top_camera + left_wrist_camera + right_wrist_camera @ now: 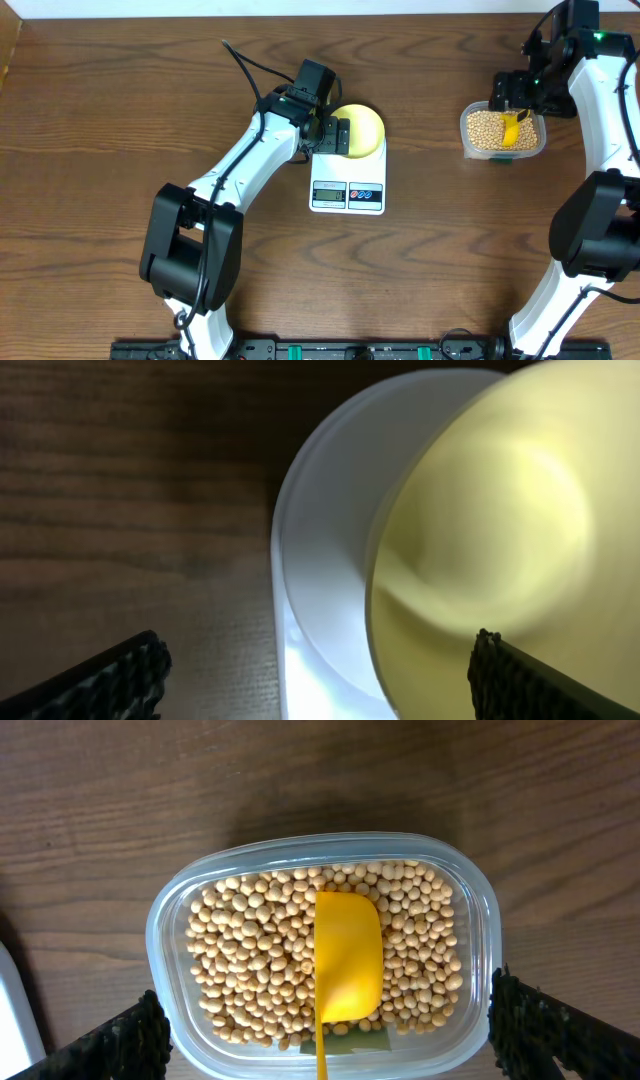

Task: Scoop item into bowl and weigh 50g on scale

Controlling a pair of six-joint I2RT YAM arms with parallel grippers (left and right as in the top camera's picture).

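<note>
The pale-yellow bowl sits on the back of the white scale. My left gripper hangs open at the bowl's left rim. In the left wrist view the bowl looks empty on the scale; one fingertip is over the table and the other over the bowl. The item, tan beans, fills a clear tub with a yellow scoop lying on it. My right gripper is open above the tub. In the right wrist view its fingers straddle the beans and scoop.
The scale's display and buttons face the table's front edge. The two arms' bases stand at the front left and front right. Bare wooden tabletop lies between scale and tub.
</note>
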